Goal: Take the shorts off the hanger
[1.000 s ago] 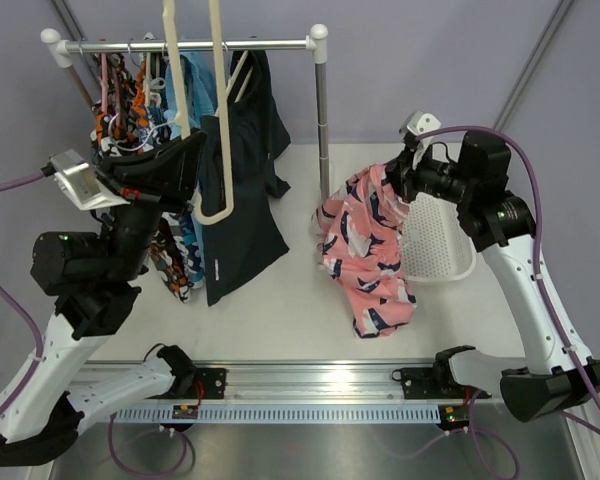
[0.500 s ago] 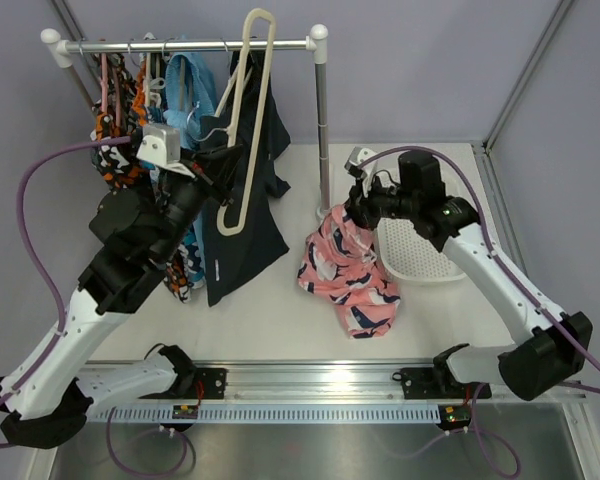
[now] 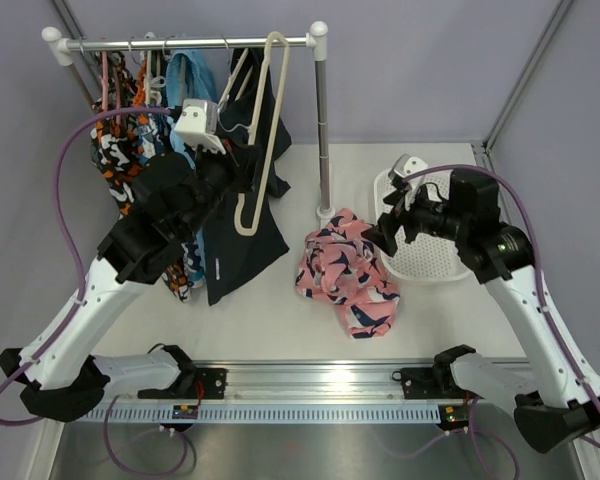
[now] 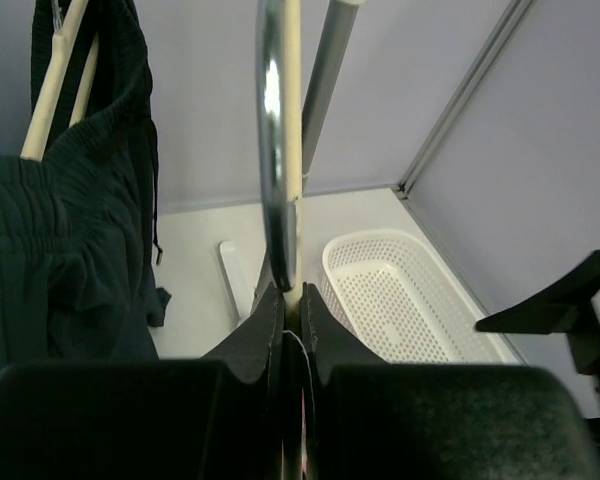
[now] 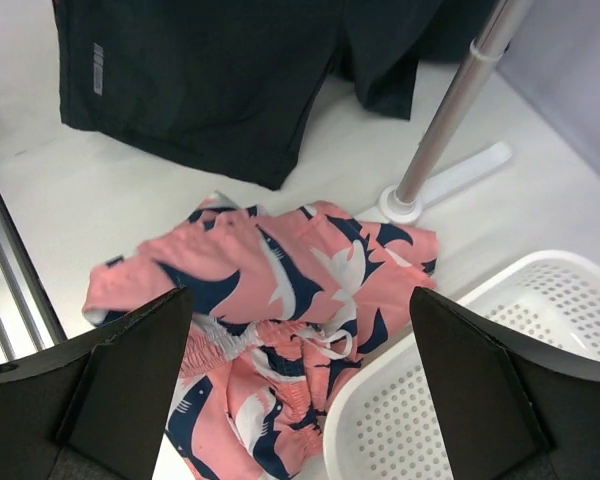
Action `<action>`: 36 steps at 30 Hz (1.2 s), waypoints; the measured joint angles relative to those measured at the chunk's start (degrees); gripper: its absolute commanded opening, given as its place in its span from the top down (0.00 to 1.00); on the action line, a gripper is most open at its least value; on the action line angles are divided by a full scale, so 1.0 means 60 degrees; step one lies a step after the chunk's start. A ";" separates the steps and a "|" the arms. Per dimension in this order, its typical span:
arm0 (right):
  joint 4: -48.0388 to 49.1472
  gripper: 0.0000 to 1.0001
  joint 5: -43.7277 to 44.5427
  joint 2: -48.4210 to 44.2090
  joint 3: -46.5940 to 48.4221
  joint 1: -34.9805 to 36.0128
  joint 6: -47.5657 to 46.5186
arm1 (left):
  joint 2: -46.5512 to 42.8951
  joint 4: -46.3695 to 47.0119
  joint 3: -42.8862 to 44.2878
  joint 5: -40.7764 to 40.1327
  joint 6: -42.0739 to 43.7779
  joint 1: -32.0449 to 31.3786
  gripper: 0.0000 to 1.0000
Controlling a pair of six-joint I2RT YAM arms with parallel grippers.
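The shorts [image 3: 345, 272] lay heaped between the table's [image 3: 280, 315] side edges (off the hanger [image 4: 293, 120], pinched by the left gripper [image 4: 291, 302]); right gripper [image 5: 300, 390] gaped wide.

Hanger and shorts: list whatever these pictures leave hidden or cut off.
- Hook of the hanger: left wrist view, cut off by the top edge; top view, it shows clear of the rail, so not hung.
- Shorts: right wrist view, lower part cut off by the bottom edge and fingers of the right gripper.
- Basket: top view, middle hidden by the right arm.
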 measured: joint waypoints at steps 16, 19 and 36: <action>0.0069 0.01 -0.0433 -0.1366 -0.1024 -0.0317 0.0976 | 0.0634 -0.4116 0.2328 0.0004 -0.0164 -0.0007 1.00; 0.0073 0.00 -0.0488 -0.1628 -0.1056 -0.0419 0.1016 | 0.1891 -0.4430 0.3519 -0.0007 0.0073 -0.0004 1.00; 0.0812 0.01 -0.1581 -0.3337 -0.2747 -0.1574 0.1395 | 0.5548 -0.5264 0.6987 0.0117 0.0831 0.0565 1.00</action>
